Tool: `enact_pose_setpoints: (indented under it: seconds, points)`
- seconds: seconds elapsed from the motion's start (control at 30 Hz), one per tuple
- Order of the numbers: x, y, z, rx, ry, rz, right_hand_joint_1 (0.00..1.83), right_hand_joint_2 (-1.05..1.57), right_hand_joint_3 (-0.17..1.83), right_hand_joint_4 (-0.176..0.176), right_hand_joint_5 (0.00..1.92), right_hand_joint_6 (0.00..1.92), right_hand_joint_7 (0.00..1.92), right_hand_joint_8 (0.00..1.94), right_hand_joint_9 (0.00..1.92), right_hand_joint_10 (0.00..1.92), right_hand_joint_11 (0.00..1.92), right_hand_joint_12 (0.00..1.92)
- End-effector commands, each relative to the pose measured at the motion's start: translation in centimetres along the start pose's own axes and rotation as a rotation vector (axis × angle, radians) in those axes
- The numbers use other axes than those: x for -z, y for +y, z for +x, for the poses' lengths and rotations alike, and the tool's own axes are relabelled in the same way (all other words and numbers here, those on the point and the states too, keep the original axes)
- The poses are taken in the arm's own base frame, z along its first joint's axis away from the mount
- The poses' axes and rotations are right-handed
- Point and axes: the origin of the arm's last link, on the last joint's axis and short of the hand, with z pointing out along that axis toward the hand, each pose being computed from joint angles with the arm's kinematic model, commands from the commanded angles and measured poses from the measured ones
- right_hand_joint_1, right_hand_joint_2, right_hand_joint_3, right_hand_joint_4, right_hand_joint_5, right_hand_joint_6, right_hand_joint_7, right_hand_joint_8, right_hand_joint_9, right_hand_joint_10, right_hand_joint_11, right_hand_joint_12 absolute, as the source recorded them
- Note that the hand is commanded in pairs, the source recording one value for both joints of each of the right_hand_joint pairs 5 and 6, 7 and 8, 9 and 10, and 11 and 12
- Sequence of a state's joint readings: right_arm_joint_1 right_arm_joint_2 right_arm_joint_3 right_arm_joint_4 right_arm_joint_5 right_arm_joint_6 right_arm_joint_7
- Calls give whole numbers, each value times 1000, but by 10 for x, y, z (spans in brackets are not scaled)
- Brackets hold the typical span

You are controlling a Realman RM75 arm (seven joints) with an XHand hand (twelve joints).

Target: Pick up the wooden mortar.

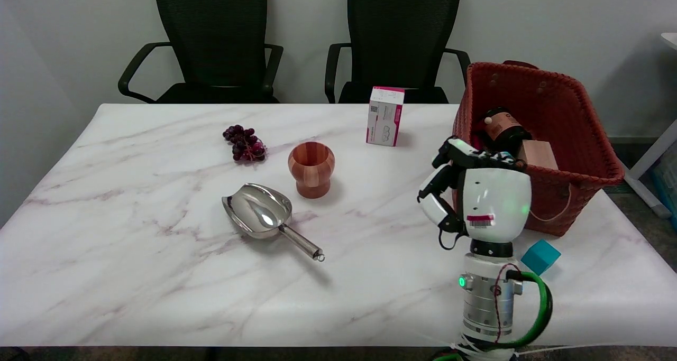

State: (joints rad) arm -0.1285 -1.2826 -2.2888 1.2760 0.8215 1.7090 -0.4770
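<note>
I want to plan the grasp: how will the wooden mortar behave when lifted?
The wooden mortar looks rigid, so it should not deform. Its narrow foot under a wider bowl may let it tip if pushed. The smooth surface could slip.

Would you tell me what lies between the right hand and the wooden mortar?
Only bare marble table separates the right hand from the wooden mortar, per the head view.

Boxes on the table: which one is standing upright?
The pink-and-white carton near the far edge stands tall on its end. The teal cube by the basket sits low and squat.

striped wooden mortar (311, 169) upright, mid-table, untouched.
</note>
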Motion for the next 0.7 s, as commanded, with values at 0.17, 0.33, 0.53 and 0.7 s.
enact_pose_setpoints:
  seconds: [0.17, 0.33, 0.53, 0.7]
  points:
    - [-25, 7, -56, -374, -233, -124, 1081, 712, 1344, 0, 795, 795, 1300, 1300, 1274, 1274, 1280, 1280]
    - [-32, 8, -70, -477, -272, -144, 1096, 690, 1263, 0, 663, 663, 1212, 1212, 1205, 1205, 1207, 1207]
    - [-41, 6, -91, -608, -304, -168, 1099, 696, 1193, 0, 622, 622, 1174, 1174, 1158, 1158, 1123, 1123]
    - [-46, 4, -113, -700, -373, -197, 1109, 700, 1132, 0, 570, 570, 1136, 1136, 1101, 1101, 990, 990]
